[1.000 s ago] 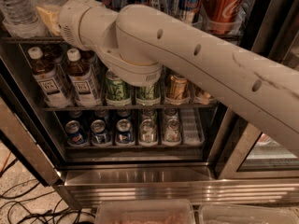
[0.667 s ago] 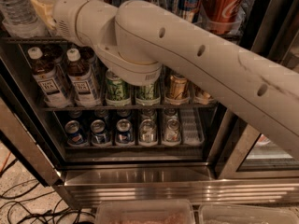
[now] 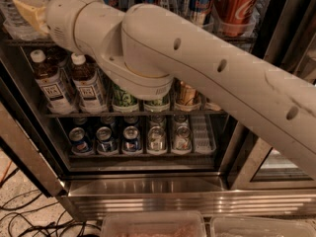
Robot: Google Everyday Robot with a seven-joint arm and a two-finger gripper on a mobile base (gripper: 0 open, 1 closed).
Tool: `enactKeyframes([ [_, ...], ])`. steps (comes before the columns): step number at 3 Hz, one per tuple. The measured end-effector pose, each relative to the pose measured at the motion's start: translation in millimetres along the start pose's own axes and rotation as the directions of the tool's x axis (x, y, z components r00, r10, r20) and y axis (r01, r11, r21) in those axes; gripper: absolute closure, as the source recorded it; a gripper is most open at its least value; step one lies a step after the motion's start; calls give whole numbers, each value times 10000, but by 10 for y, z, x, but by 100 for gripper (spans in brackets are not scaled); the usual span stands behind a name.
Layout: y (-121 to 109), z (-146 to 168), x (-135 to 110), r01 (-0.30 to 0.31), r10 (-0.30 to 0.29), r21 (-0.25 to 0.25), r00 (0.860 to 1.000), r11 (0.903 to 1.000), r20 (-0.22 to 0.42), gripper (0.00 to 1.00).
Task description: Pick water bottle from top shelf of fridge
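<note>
Work at the bottle seems the step in hand: cream-and-tan gripper (image 3: 33,10), upper left, grip state untellable, is at clear ribbed plastic water bottle (image 3: 12,8) by dark wire top shelf (image 3: 22,42); whether clasping or drawing it out comes next can't be told.

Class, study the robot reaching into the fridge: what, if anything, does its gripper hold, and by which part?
It cannot be told. The gripper sits at the top left by the water bottle, but the arm hides whether it grips anything.

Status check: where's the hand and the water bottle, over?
Hand at top shelf, far left, by the water bottle. Whether bottle is held: can't tell. Arm hides shelf's middle; cola can far right.
</note>
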State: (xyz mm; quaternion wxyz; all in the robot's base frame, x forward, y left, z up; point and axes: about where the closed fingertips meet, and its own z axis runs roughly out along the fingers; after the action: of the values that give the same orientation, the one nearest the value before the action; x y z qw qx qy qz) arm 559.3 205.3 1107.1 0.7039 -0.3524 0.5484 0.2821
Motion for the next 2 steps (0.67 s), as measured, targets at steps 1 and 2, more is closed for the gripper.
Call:
enactKeyframes([
  [1, 85, -185, 116, -368, 367, -24, 9988, 9993, -337, 100],
  [2, 123, -460, 330, -853, 857, 88, 9926, 9963, -862, 100],
])
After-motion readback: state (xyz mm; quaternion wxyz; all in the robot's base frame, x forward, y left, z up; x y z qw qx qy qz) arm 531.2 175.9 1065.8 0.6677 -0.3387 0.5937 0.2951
